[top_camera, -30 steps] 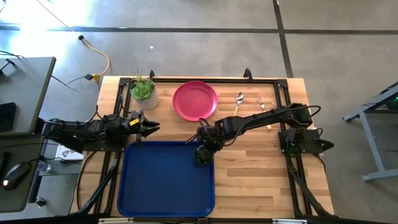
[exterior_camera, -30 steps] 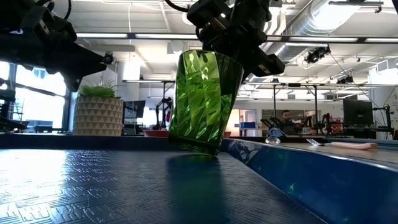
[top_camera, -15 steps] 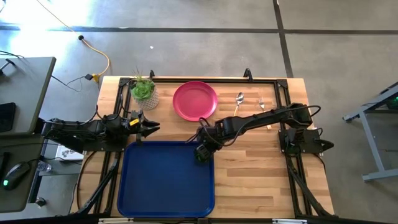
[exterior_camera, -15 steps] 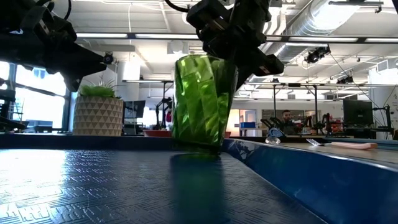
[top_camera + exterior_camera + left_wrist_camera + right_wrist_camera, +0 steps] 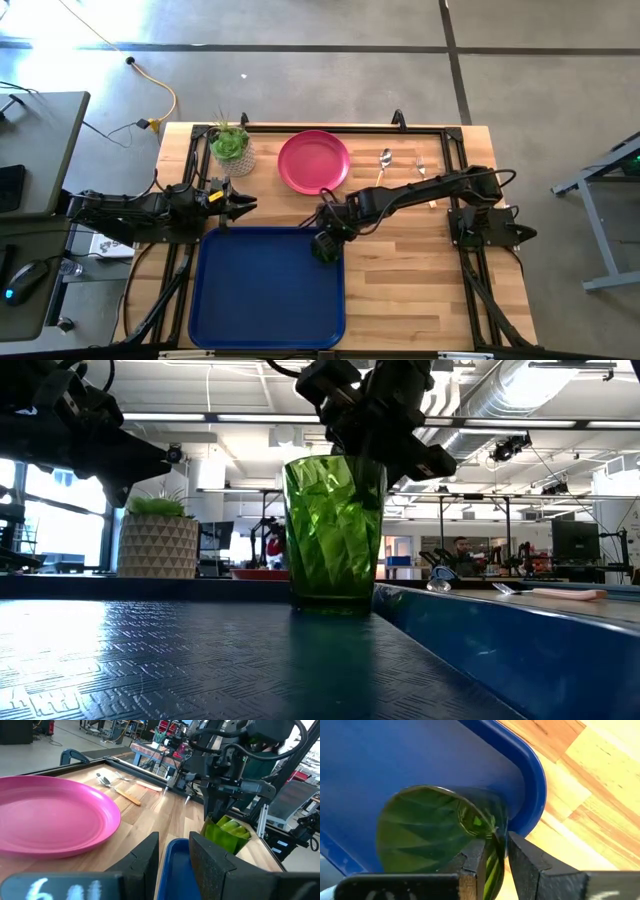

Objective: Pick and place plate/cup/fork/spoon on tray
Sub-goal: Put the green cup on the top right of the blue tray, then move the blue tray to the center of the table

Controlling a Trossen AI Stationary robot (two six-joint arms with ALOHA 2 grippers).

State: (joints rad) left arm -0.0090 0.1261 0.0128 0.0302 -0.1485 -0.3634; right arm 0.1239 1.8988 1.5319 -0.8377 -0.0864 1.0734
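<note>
On the blue tray [image 5: 260, 290], right fingers [image 5: 477, 857] have opened around the upright cup's [image 5: 333, 530] rim; left fingers [image 5: 150, 857] sit slightly apart, empty.

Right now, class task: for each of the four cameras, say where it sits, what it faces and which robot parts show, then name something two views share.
High view: overhead, looking down; both arms, tray, plate.
Low view: tray-floor level, facing the upright cup under the right claw.
Left wrist view: on the left arm beside the tray, its fingers showing; faces plate, spoon.
Right wrist view: right claw parted around the cup's rim.
Shared: the cup appears in all four.
</note>
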